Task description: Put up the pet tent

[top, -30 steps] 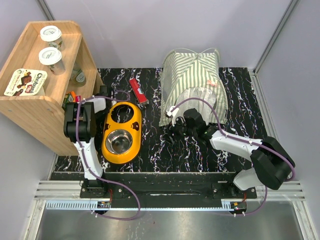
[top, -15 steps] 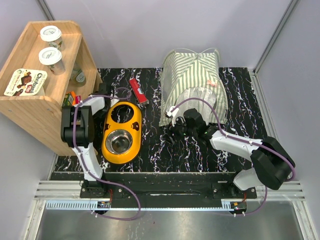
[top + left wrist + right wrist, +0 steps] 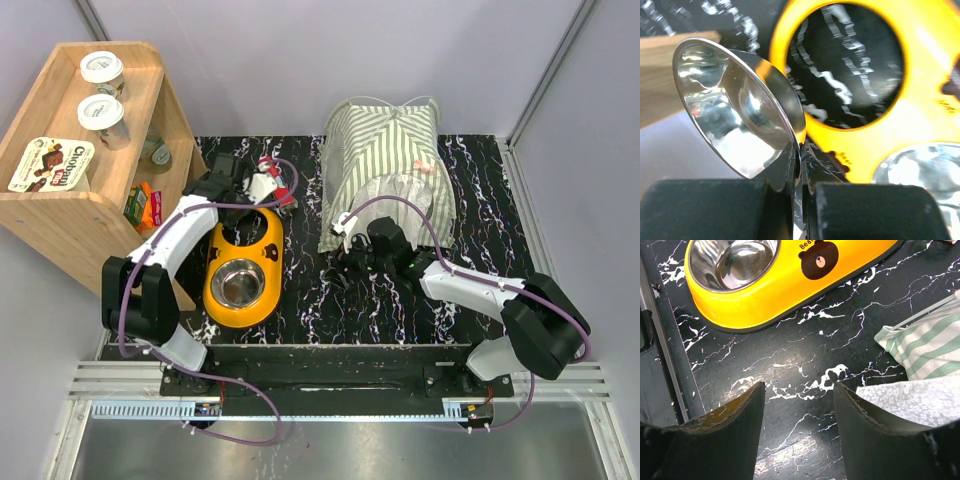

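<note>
Two mishaps are risked: the steel bowl (image 3: 735, 105), pinched by its rim in the closed left gripper (image 3: 801, 185) over the yellow feeder (image 3: 920, 115), may be dropped, and the pet tent (image 3: 390, 160), standing upper centre-right in the overhead view, may be snagged by the spread right gripper (image 3: 797, 390) beside it.

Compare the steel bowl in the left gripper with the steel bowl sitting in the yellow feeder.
The held bowl is pinched by its rim in the shut left gripper; the seated bowl is ungripped, in the yellow feeder. The held bowl is tipped on edge, mouth sideways; the seated bowl lies level, mouth up. Both are round, shiny steel and look empty.
</note>
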`<state>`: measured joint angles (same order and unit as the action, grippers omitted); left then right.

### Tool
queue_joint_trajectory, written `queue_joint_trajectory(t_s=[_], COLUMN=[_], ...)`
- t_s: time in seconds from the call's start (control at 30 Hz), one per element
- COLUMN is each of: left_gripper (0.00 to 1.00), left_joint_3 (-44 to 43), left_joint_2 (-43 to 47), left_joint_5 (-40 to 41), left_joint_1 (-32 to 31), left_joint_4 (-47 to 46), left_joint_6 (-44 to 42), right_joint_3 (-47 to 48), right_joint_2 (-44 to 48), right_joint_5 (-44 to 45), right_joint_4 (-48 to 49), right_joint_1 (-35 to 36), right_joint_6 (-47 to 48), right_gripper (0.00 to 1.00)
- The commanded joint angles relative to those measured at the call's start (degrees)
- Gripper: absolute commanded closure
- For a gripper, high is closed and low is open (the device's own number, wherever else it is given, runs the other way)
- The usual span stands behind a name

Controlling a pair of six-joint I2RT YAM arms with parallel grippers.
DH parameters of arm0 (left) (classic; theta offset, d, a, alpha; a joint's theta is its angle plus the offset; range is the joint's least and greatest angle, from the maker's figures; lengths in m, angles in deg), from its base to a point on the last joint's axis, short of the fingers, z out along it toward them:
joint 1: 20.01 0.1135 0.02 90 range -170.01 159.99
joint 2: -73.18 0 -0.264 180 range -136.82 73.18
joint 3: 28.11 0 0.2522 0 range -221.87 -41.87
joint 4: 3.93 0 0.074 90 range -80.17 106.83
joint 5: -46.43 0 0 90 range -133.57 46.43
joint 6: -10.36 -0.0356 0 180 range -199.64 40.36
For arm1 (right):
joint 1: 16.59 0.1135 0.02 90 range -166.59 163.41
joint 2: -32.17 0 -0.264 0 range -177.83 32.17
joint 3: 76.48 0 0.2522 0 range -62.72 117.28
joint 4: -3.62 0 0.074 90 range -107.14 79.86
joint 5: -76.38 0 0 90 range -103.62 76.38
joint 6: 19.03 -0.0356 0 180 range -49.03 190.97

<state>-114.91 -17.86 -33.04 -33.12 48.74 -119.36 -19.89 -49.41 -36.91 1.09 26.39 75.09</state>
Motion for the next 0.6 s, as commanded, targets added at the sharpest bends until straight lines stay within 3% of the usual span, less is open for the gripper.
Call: queue_joint_trajectory(t_s=[0.0,0.47,0.5,0.57], left_gripper=[1.00,1.00,0.91,0.62], left_joint_3=[-1.85,-0.62,-0.27,0.08], left_joint_2=[1.31,-9.50,-9.76,-9.77], left_joint_5=[-9.71,-16.13,-17.54,-19.66], left_joint_1=[-3.50,-6.85,-6.85,-6.94], left_joint_4=[8.01,5.91,5.99,6.52], left_joint_6=[3.77,5.01,4.83,4.75], right_joint_3=[1.56,1.64,1.56,1.29], right_joint_2=[0.99,3.44,3.71,4.23], right_joint_5=[-1.23,-0.71,-0.53,-0.18], right_joint_4=[1.17,-1.20,-1.47,-1.90], right_joint_1=[0.44,0.44,0.44,0.52], right_joint_6=[0.01,-0.78,-0.69,-0.78], right_gripper=[0.37,0.37,0.37,0.37])
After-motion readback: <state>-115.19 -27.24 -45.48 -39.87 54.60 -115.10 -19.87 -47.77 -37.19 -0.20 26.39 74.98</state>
